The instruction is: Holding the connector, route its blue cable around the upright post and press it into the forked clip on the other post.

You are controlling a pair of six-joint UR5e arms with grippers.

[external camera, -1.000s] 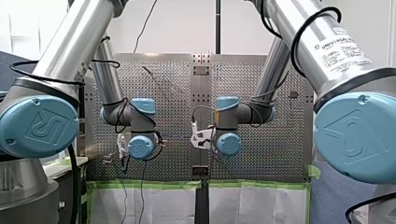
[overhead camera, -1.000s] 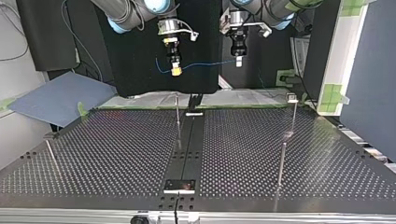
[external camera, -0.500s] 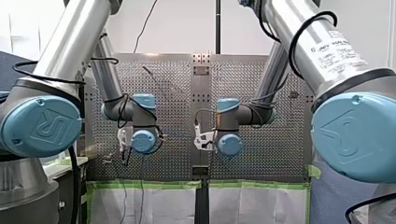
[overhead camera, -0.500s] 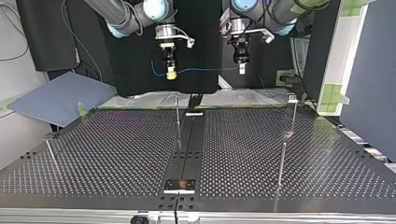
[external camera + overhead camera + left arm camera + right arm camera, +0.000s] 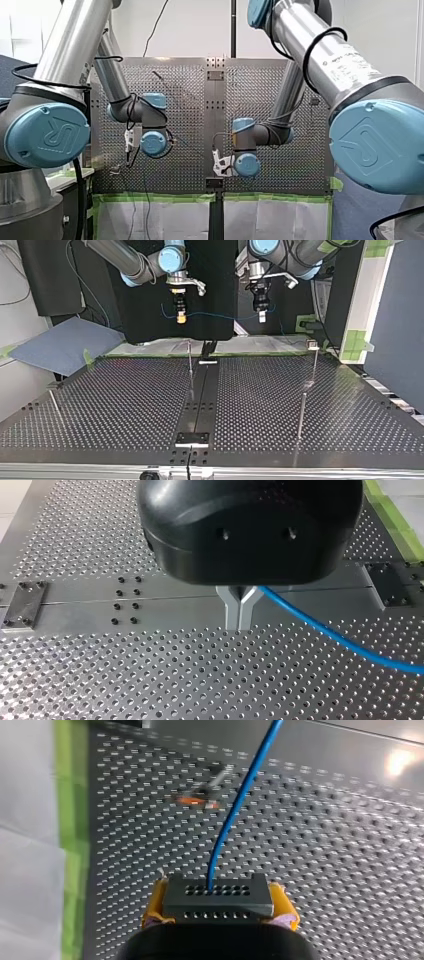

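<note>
Blue cable (image 5: pixel 340 640) over perforated table (image 5: pixel 125 405), perhaps steel.

I'm looking across the perforated bench (image 5: pixel 115 405), split by a dark centre strip (image 5: pixel 204 385) that has a small metal plate (image 5: pixel 192 439) at its near end in the top view. Green tape (image 5: pixel 356 340) marks the white panel at that view's right. A blue-grey sheet (image 5: pixel 65 342) lies beyond the bench's far left corner, and a black board (image 5: pixel 145 305) stands behind.

Blurred orange-marked object (image 5: pixel 197 799) ahead of the connector (image 5: pixel 218 896)
</note>
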